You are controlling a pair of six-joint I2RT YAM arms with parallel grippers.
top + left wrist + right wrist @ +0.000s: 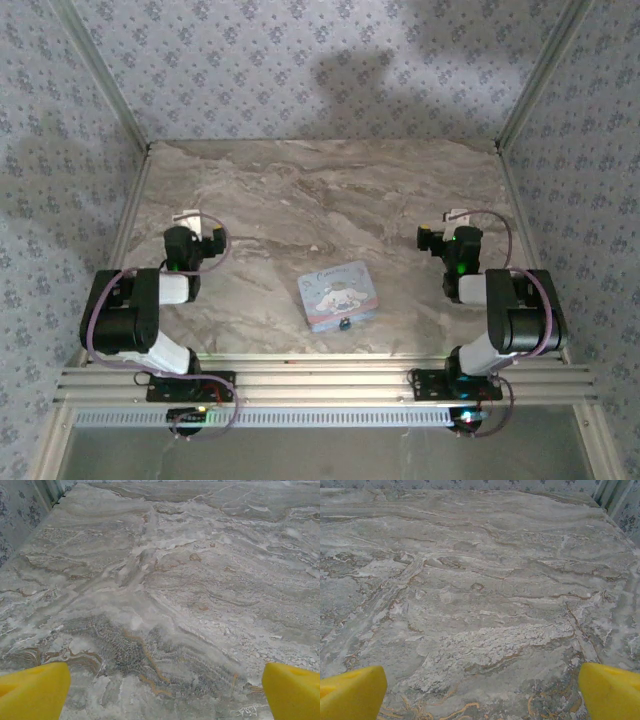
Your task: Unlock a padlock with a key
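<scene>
Tiny dark padlock (344, 324) beside rectangular light-blue tin (337, 292) on veined marble table (300, 195)

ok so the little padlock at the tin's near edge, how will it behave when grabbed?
The padlock is tiny and dark, probably metal: stiff, dense for its size, easy to fumble. It sits against the tin, so pushing likely shifts the flat tin too. The smooth table probably lets both slide.
</scene>
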